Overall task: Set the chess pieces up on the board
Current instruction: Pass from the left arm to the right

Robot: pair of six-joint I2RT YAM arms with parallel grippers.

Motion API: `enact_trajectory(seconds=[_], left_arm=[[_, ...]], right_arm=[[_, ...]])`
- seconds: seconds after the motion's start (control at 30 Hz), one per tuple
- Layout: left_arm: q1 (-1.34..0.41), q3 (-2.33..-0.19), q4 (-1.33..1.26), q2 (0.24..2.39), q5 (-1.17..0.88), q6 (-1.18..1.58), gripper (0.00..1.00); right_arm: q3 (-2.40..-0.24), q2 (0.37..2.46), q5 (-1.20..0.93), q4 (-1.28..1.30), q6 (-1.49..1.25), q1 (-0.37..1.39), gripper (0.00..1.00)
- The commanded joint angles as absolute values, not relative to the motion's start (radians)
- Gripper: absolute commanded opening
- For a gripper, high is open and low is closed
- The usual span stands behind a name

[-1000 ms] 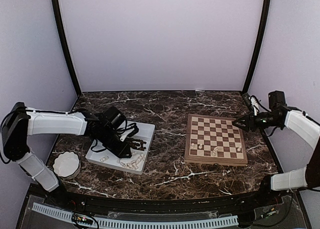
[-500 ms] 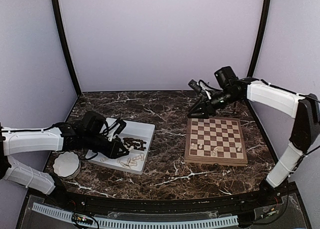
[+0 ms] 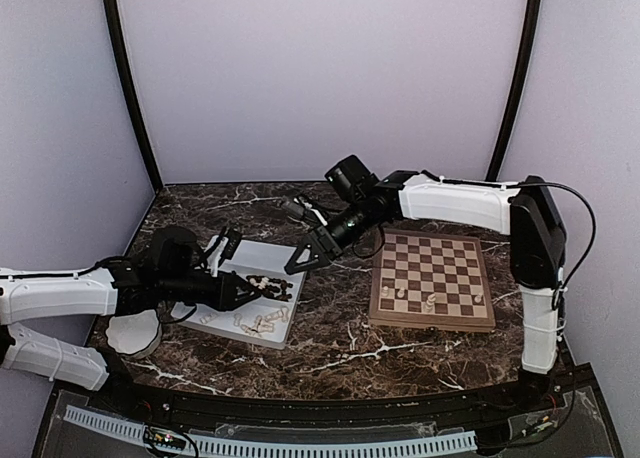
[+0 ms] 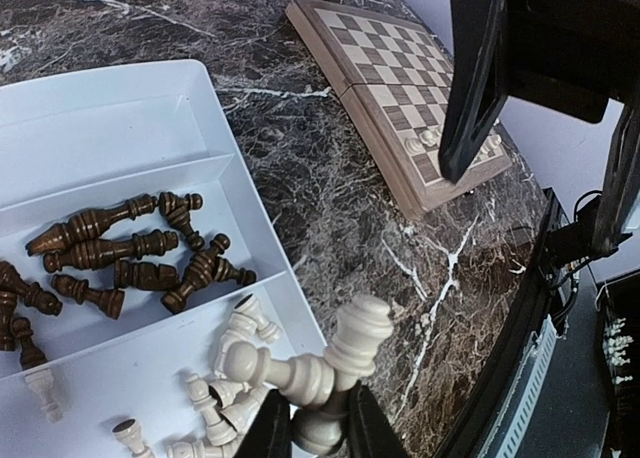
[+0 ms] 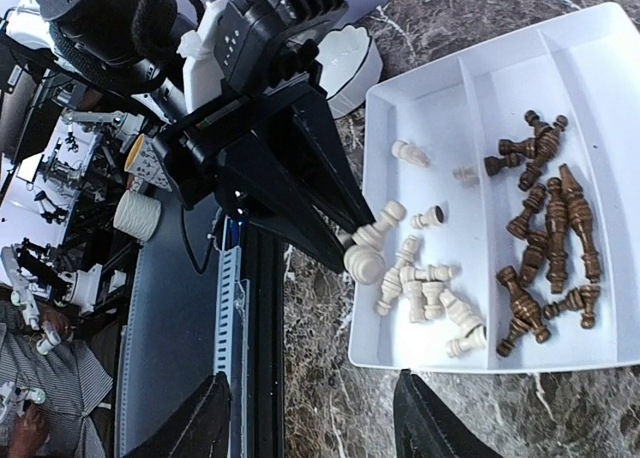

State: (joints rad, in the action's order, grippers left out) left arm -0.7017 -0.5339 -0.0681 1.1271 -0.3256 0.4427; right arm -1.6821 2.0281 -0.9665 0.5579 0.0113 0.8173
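**Top view.** Chessboard [image 3: 432,268] lies flat on the right of the marble table [image 3: 340,348]. A few standing pale chessmen [image 3: 430,303] are on its near rows. White tray [image 3: 262,258] sits on the left, with the scalloped bowl [image 3: 131,330] just beside its near-left corner. Left gripper [image 3: 250,294] is raised well above the tray's near part; its jaws are not readable from here. Right gripper [image 3: 298,262] extends in from the right, tips at the tray's right edge, well apart from the board.

**Left wrist view.** Left gripper [image 4: 318,423] has its jaws narrow, pinching the base of the held pale chessman [image 4: 350,353] by the tray's near-right corner. Another pale piece lies across it; I cannot tell whether that one is gripped too. Dark chessmen [image 4: 130,253] lie heaped in the middle compartment, loose pale chessmen [image 4: 225,393] in the near one. The right gripper's fingers [image 4: 470,88] show at the right, spread wide.

**Right wrist view.** Right gripper [image 5: 312,418] has its jaws wide with nothing between them. It looks down on the tray [image 5: 470,88]. Left gripper [image 5: 350,238] has its tips closed on the held pale chessman [image 5: 366,258] at the tray's edge. Loose pale chessmen [image 5: 425,288] lie just beside it, and the dark chessmen [image 5: 545,238] are one compartment over.
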Motion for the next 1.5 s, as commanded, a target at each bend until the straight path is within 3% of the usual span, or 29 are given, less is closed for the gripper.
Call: enact_trajectory(seconds=[0.0, 0.8, 1.23, 1.33, 1.47], left_arm=[[-0.695, -0.533, -0.125, 1.115, -0.358, 0.461, 0.16], [-0.695, -0.535, -0.137, 1.106, -0.406, 0.456, 0.17], [-0.695, -0.548, -0.132, 1.133, -0.38, 0.44, 0.21], [-0.695, -0.537, -0.126, 1.122, -0.334, 0.448, 0.32], [-0.694, -0.508, -0.1, 1.075, -0.291, 0.5, 0.41]], right_arm=[[-1.764, 2.08, -0.998, 0.519, -0.076, 0.869, 0.57], [-1.904, 2.225, -0.858, 0.541, -0.101, 0.916, 0.52], [-1.898, 2.227, -0.986, 0.529, -0.074, 0.916, 0.1], [-1.902, 2.227, -0.981, 0.553, -0.043, 0.916, 0.02], [-1.943, 2.221, -0.886, 0.654, 0.092, 0.916, 0.0]])
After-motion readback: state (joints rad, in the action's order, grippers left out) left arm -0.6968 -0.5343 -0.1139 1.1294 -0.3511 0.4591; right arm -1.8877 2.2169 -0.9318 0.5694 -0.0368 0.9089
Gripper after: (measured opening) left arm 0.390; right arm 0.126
